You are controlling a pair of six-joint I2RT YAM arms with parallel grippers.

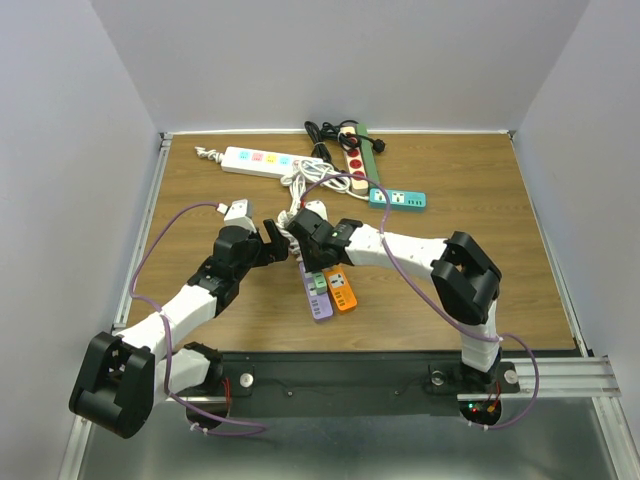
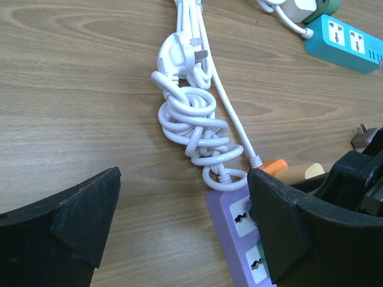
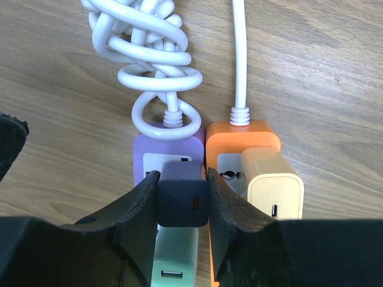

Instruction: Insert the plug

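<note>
Wooden tabletop lying cluttered. Right gripper is clamping dark charger plug squarely over purple power strip, at its cord-end socket, lining up for insertion. Left gripper is gaping wide beside that strip, probably ready to brace it.

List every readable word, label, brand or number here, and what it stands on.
No text can be read.
Dark charger, cream charger, purple strip, orange strip: no print shows.
Teal strip, white strip: any marking is too small to read.
</note>
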